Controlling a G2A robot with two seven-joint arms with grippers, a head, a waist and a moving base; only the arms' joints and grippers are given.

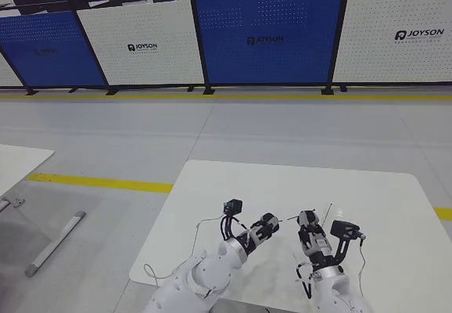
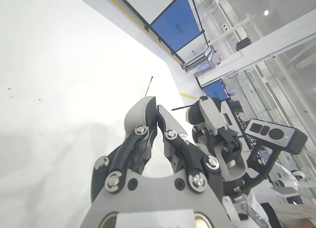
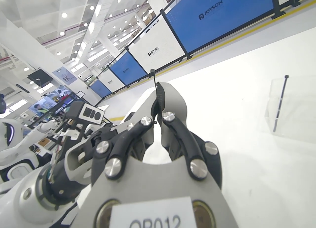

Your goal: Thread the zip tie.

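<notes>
Right pincer (image 3: 158, 85) was clamped on the black zip tie (image 3: 152, 73) over the white tabletop (image 1: 288, 184). The head end poked just past the fingertips, and the rest ran between the pads and out the other side. In the left wrist view the tail end pointed sideways toward the left pincer (image 2: 157, 105), which sat just beside it, pressed together with nothing visible in its grip. So the left arm looked the nearer helper, though it would probably need to open before taking the tail. A spare zip tie (image 3: 281, 100) leaned nearly upright in a clear holder (image 3: 293, 115) on the right pincer's far side.
</notes>
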